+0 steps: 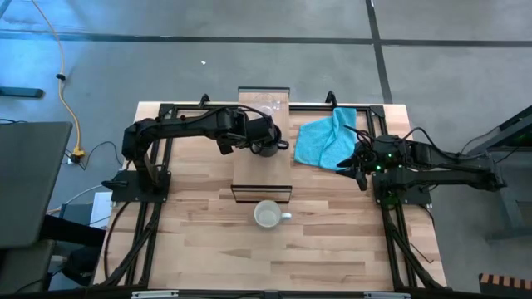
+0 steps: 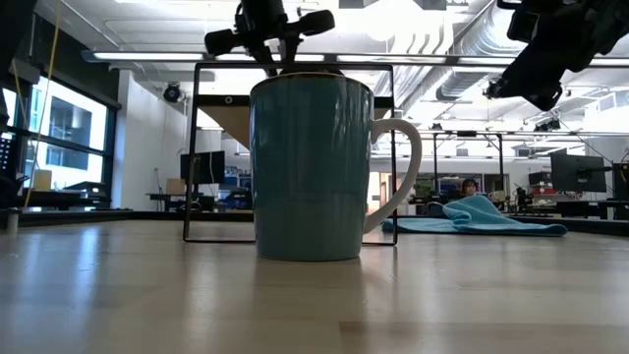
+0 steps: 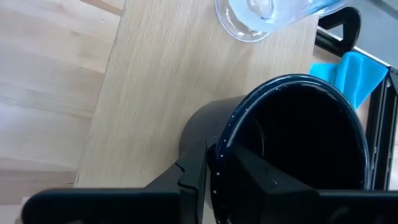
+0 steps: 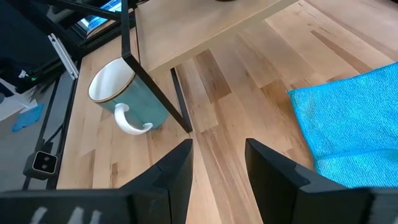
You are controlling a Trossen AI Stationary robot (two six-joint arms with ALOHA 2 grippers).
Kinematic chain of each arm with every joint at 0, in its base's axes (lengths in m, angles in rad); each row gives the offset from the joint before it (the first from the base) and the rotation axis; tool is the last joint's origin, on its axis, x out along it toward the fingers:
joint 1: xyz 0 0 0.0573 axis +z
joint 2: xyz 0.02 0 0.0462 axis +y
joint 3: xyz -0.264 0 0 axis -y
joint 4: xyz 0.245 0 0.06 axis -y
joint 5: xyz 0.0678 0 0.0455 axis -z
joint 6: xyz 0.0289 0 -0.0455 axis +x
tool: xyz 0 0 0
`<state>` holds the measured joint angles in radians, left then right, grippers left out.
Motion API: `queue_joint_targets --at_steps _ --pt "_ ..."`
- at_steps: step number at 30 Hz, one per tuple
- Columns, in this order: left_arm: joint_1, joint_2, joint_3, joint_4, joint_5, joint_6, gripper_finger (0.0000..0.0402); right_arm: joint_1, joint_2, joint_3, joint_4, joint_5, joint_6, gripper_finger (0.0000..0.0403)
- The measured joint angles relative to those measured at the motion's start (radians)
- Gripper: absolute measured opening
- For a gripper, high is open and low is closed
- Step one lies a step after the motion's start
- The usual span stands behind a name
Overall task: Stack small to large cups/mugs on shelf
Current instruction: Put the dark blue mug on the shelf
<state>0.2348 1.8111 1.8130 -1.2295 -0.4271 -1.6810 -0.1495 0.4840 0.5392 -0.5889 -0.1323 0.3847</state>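
The shelf (image 1: 249, 170) is a long light-wood board on a dark frame at mid-table. On its far end stands the clear glass cup (image 1: 268, 108) (image 3: 258, 15). Just nearer on the board is the black mug (image 1: 268, 149) (image 3: 298, 130), with my left gripper (image 1: 259, 141) (image 3: 214, 171) shut on its rim. The third mug (image 1: 268, 216) (image 2: 310, 167), teal outside with a white inside and handle, stands upright on the table at the shelf's near end. My right gripper (image 1: 349, 166) (image 4: 217, 155) waits open at the table's right, touching nothing. My left gripper pinches the black mug's wall at the rim (image 3: 219, 149), one finger (image 3: 193, 177) outside and one finger (image 3: 255, 174) inside the mug. The fingers slant down from the table's left. The mug stays upright, its base seemingly on the shelf board.
A turquoise cloth (image 1: 328, 141) (image 4: 354, 118) lies crumpled on the table right of the shelf, close to my right gripper. Dark frame posts (image 4: 155, 81) hold the shelf above the table. Bare wood lies toward the near edge (image 1: 274, 257).
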Motion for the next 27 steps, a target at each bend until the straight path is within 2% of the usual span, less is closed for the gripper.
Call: queue_joint_targets --at_steps 10,27 --pt "0.000 0.000 0.000 -0.002 -0.024 -0.033 0.0035 0.000 -0.002 0.000 -0.022 0.000 0.003 0.0137" --pt "0.000 -0.001 0.000 -0.001 -0.034 -0.026 0.0054 0.000 -0.002 0.000 -0.022 -0.001 -0.016 0.0137"
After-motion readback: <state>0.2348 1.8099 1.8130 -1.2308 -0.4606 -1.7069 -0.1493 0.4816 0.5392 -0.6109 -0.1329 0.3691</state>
